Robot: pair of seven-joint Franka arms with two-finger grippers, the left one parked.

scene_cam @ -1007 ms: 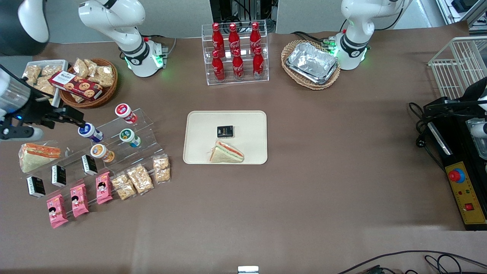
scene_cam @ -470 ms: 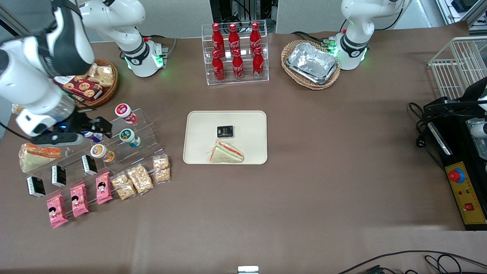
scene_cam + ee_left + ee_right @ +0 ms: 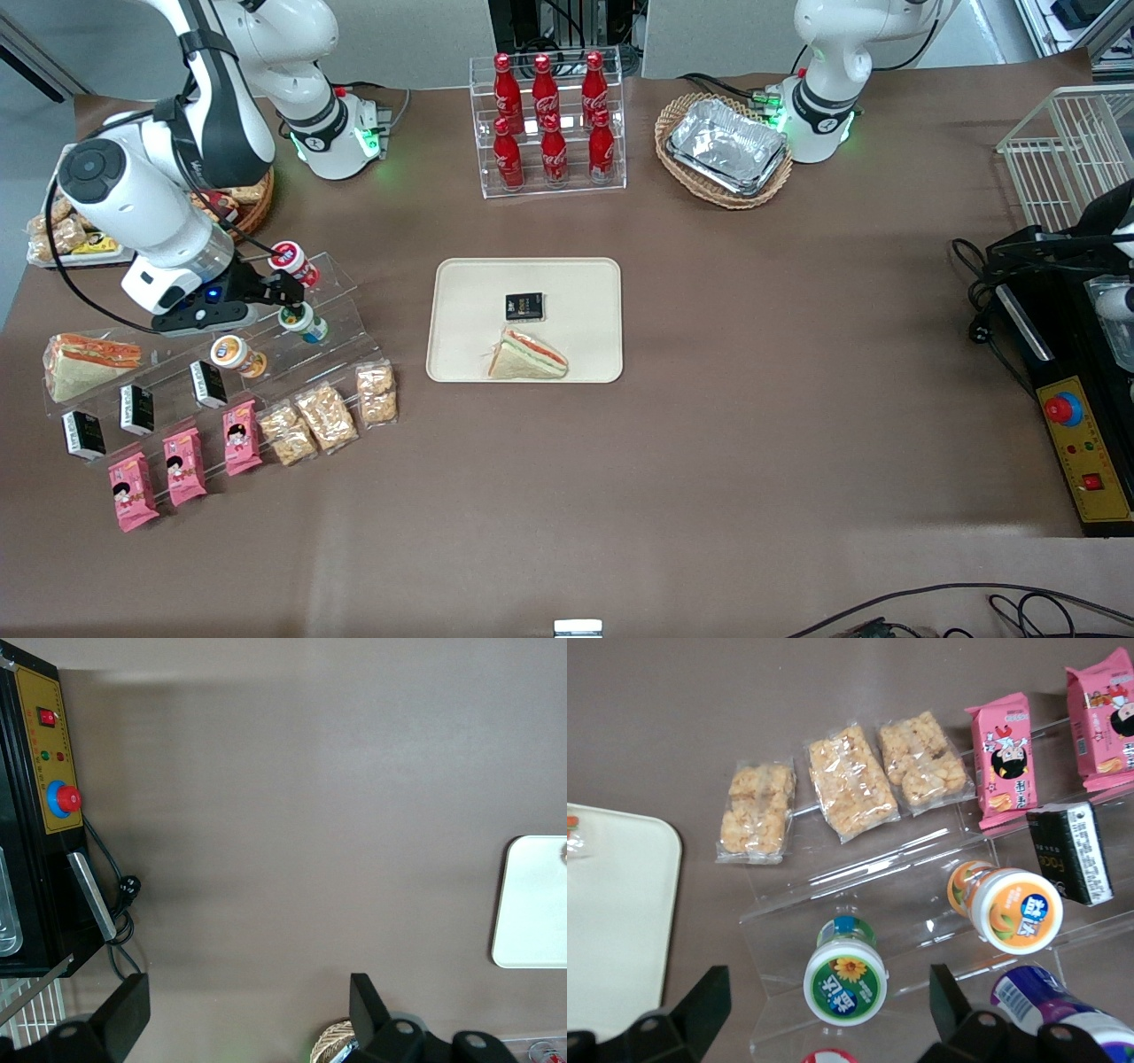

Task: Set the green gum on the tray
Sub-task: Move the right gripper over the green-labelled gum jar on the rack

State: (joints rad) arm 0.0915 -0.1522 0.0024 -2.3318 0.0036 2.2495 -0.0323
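The green gum point(image 3: 302, 321) lies on a clear stepped acrylic stand point(image 3: 341, 283), its white-rimmed green lid point(image 3: 845, 983) facing my wrist camera. My right gripper point(image 3: 285, 296) hovers just above it, open. In the right wrist view the gripper point(image 3: 830, 1010) has one black finger point(image 3: 709, 999) on each side of the lid, with a gap on both sides and no contact. The cream tray point(image 3: 461, 283) lies flat in the middle of the table, beside the stand toward the parked arm's end. Its rounded corner point(image 3: 620, 921) shows in the right wrist view.
An orange-lidded bottle point(image 3: 1014, 908), a blue-lidded bottle point(image 3: 1050, 994) and a red-lidded bottle point(image 3: 291, 262) share the stand. Snack packs point(image 3: 323, 415) lie nearer the front camera. A sandwich point(image 3: 528, 354) and a black packet point(image 3: 524, 306) sit on the tray.
The right arm has swung in from the working arm's end of the table. Its gripper passed over the blue-lidded bottle and now hangs open over the green gum.
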